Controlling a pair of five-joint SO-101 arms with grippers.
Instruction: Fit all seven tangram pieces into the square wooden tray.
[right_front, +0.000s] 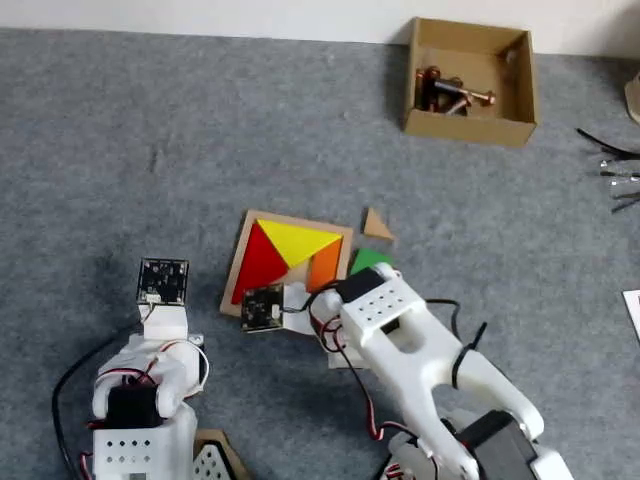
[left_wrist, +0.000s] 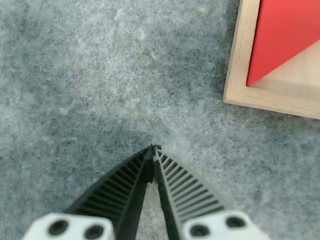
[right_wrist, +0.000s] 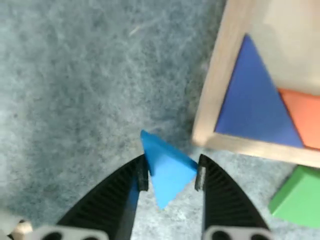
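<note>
Blue triangle (right_wrist: 165, 162) sat pinched in right claw (right_wrist: 172, 175) beside tray (right_wrist: 220, 85); grip possibly shallow, piece could twist. Left claw (left_wrist: 154, 150) clenched, empty.

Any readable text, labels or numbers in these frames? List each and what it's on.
None readable.
Wooden tray, yellow piece, blue piece in the right pincer: no print.
Cardboard box: no print visible.
Camera board on an arm: any markings too small to read.

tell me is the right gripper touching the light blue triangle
Touching. In the right wrist view both fingertips of the right gripper press against opposite edges of the light blue triangle, with no gap.
</note>
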